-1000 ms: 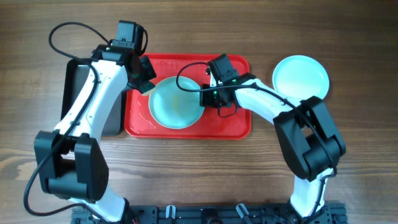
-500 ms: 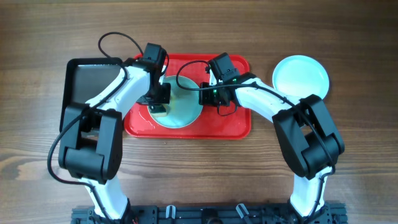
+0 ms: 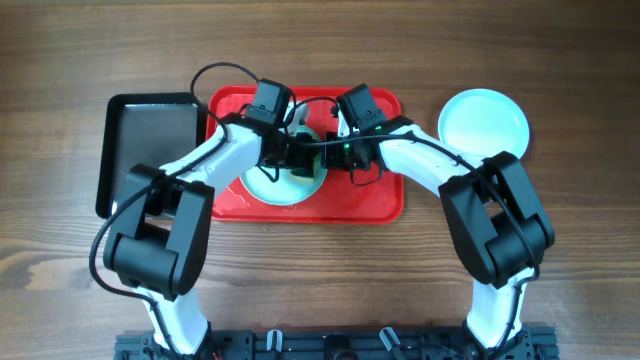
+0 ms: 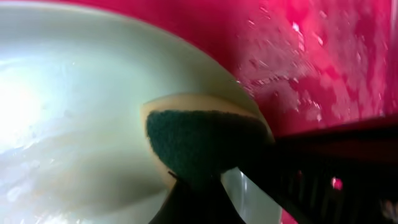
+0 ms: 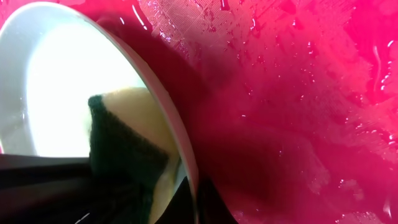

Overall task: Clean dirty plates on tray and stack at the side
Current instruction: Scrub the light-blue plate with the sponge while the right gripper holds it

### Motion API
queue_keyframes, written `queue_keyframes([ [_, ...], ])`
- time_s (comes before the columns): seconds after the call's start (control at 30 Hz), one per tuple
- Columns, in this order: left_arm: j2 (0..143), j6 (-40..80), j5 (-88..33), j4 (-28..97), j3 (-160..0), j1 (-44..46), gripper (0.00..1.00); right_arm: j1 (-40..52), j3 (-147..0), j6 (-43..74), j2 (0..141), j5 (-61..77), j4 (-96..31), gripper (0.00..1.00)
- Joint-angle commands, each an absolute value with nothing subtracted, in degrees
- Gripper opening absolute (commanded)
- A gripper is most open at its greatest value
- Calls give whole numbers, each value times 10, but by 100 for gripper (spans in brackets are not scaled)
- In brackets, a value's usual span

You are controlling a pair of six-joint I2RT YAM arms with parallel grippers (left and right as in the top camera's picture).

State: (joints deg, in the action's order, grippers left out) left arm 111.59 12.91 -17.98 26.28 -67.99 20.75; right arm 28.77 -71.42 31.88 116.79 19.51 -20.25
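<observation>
Roughly midway: scrubbing with sponge [image 4: 205, 140] clenched in left gripper [image 3: 295, 165], plate [image 3: 285, 192] pinched at its rim by right gripper [image 3: 333, 158], another plate [image 3: 483, 123] already aside, well beyond both jaws.

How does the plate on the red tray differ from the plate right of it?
The tray plate lies on the red tray; the side plate lies on the wooden table. The left gripper presses a sponge on the tray plate, which the arms partly hide; the side plate is free. Both are round, pale aqua.
</observation>
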Motion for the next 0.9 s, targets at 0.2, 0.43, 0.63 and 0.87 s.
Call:
queue_keyframes([
  [0.2,1133,385,232,374,-671,145,4,288,-717,316,1190,198,-207,4],
  [0.43,1133,167,-79,461,-671,132,4,288,-717,317,1190,196,-206,4],
  [0.63,1133,-36,-305,494,-671,163,4,288,-717,316,1190,196,-206,4],
  [0.87,1133,-6,-314,403,-671,203,4,288,-717,317,1190,196,-206,4],
])
